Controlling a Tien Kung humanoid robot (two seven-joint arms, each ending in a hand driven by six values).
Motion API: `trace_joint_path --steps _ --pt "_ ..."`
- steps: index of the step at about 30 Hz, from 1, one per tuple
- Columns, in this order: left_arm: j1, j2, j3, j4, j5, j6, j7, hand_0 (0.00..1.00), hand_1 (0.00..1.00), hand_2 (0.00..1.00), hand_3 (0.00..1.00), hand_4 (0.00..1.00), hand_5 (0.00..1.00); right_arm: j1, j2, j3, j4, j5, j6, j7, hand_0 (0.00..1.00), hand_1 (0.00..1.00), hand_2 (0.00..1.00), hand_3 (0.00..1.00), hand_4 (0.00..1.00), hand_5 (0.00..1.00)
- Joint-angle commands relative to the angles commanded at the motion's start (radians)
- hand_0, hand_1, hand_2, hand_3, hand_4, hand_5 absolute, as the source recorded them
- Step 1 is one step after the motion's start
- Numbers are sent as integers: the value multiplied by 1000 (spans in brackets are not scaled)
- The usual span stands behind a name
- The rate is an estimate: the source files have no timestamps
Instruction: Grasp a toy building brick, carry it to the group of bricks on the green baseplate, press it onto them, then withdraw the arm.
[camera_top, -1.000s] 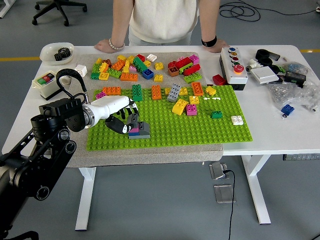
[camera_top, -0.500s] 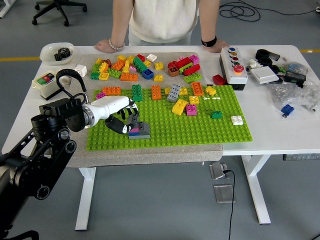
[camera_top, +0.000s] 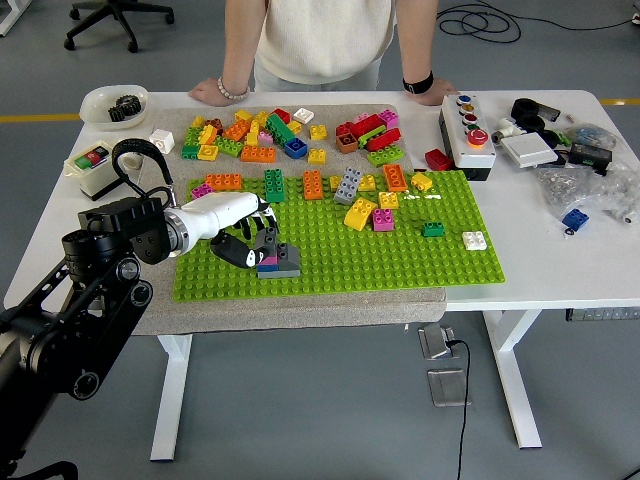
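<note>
The green baseplate lies on a grey mat in the middle of the table. Near its front left corner stands a small stack of bricks, grey on top with magenta and blue showing below. My left hand, white with black fingers, reaches in from the left. Its fingers are curled down over the left side of that stack, touching it; the bricks' left part is hidden under them. Loose bricks stand along the plate's far rows. A heap of coloured bricks lies behind the plate. My right arm is out of view.
A person stands at the far side with both hands resting on the table's far edge. A button box and cluttered parts sit on the right, a small switch box and a white bowl on the left.
</note>
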Motion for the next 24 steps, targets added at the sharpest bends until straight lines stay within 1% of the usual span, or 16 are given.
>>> trace_joint_path --steps 4,5,17,18,24 --pt "0 0 -1 -1 0 -1 1 637 596 574 570 565 197 0 0 0 0 -1 1 0 741 642 692 561 816 496" --pt "-1 1 -1 -1 0 -1 1 655 611 581 572 622 249 0 0 0 0 0 0 0 741 642 692 561 816 496" --pt "-1 1 -5 -1 0 -5 3 657 615 588 574 622 242 0 0 1 0 -1 1 0 741 642 692 561 816 497" --pt "-1 0 -5 -1 0 -5 3 669 626 594 578 649 258 0 0 1 0 -1 1 0 741 642 692 561 816 497" --pt "-1 1 -6 0 0 -5 3 675 629 593 581 658 264 0 0 1 0 1 0 0 741 643 692 561 816 497"
